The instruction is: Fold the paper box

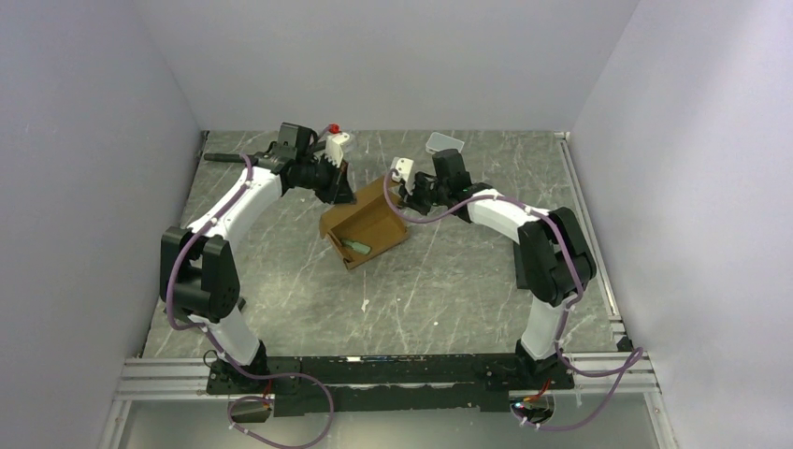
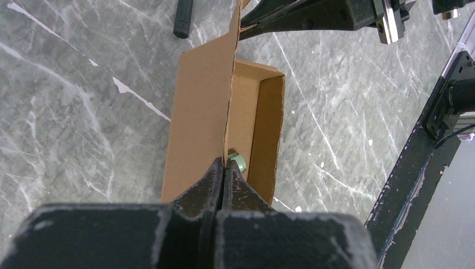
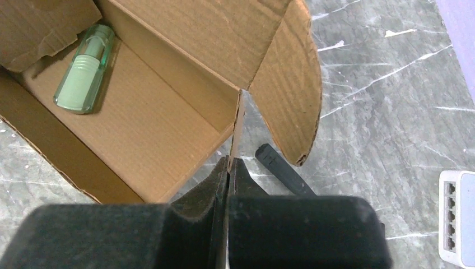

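While open, plain paper box (image 1: 372,223)

The box (image 1: 369,224) is blocked along its far side. The left gripper (image 2: 224,168) pinches its far-left wall and the right gripper (image 3: 229,166) its far-right edge, both clamped on cardboard. A raised flap (image 3: 291,84) juts out beside the right gripper. Inside the box, a green bottle (image 3: 84,73) fills one end of the floor, and the rest is reachable from above. On the box's near side, the table (image 1: 421,299) gives open passage between the arms. Beyond the box lie a white tray (image 1: 444,142) and a black rod (image 1: 220,157).
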